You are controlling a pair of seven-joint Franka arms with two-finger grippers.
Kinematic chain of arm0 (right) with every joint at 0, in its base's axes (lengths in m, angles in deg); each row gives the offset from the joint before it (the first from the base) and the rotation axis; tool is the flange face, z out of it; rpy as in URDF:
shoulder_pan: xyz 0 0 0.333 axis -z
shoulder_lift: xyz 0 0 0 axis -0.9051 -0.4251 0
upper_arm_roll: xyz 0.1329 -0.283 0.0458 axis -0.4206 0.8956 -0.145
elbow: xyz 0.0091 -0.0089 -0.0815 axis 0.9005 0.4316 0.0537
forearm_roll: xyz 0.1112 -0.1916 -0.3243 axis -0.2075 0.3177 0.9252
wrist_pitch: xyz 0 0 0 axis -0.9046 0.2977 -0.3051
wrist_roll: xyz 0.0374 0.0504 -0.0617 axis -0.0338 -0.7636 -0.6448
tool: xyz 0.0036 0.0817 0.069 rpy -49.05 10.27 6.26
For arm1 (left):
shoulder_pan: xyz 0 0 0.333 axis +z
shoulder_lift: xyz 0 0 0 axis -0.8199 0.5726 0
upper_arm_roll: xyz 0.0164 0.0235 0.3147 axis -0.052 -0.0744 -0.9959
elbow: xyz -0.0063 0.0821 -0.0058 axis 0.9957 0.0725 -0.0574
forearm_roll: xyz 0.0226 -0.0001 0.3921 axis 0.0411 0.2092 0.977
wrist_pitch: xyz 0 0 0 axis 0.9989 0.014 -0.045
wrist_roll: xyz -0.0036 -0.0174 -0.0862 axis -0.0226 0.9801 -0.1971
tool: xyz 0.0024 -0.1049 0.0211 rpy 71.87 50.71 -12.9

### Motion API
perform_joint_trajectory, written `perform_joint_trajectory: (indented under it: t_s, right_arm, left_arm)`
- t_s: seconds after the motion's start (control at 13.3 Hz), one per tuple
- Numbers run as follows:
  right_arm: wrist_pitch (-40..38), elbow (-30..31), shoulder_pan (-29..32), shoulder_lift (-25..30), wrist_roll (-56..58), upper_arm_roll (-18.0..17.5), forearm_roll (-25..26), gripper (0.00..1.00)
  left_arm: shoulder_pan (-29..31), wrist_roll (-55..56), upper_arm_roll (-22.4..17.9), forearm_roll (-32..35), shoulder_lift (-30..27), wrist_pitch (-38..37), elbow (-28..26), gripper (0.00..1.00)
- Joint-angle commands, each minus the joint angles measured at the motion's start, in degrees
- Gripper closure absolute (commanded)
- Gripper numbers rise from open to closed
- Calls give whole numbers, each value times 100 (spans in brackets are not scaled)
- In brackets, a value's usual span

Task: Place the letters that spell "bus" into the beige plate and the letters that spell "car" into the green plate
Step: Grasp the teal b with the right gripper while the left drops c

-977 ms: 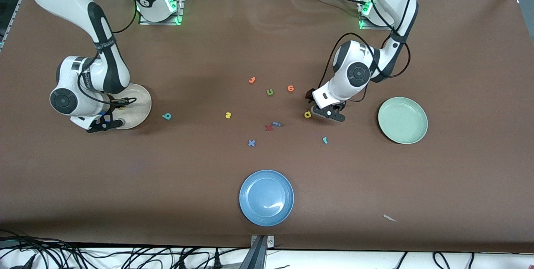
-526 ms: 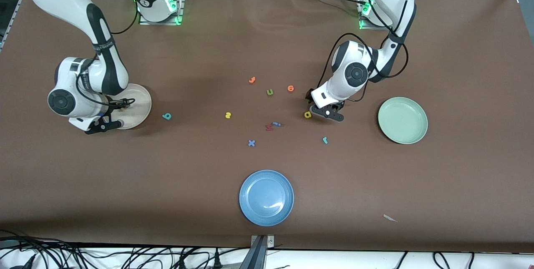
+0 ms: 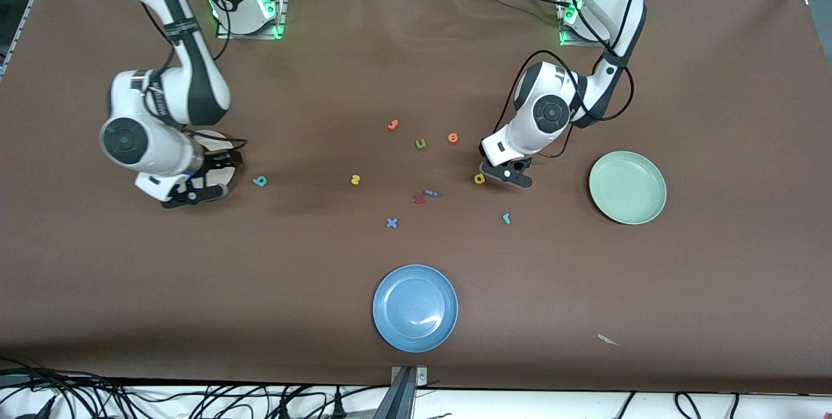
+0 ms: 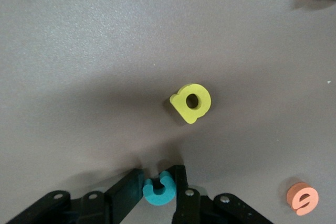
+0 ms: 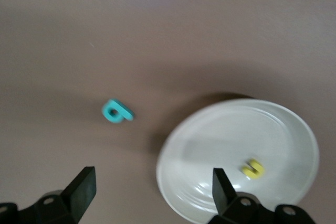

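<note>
While the blue plate (image 3: 415, 307) sits nearest the camera, the blue "x" (image 3: 391, 223) and teal "r" (image 3: 506, 217) lie farther up the table. Next comes the left gripper (image 4: 158, 191), down at the table and clamped on the teal "c" (image 4: 158, 191), with the yellow "a" (image 4: 191, 103) just beside it. The green plate (image 3: 627, 186) lies toward the left arm's end. The right gripper (image 5: 152, 187), fingers apart, hangs over the beige plate (image 5: 278, 124), which holds a yellow "u" (image 5: 253, 168); the teal "b" (image 5: 116, 112) lies beside that plate.
</note>
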Motion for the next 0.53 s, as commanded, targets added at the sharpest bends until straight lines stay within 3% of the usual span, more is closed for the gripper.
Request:
perform_joint_trajectory:
  t_s: [0.0, 0.23, 0.45]
  right_arm:
    - [744, 36, 17, -469, -145, -140, -237, 2]
    - [1017, 141, 17, -699, -469, -342, -238, 5]
    - [1177, 151, 17, -848, -514, -457, -238, 5]
  left_arm:
    - [-50, -70, -53, 153, -55, -11, -155, 100]
    - [456, -88, -97, 222, -589, -693, -77, 100]
    - [1187, -105, -97, 880, -1214, -1328, -94, 100]
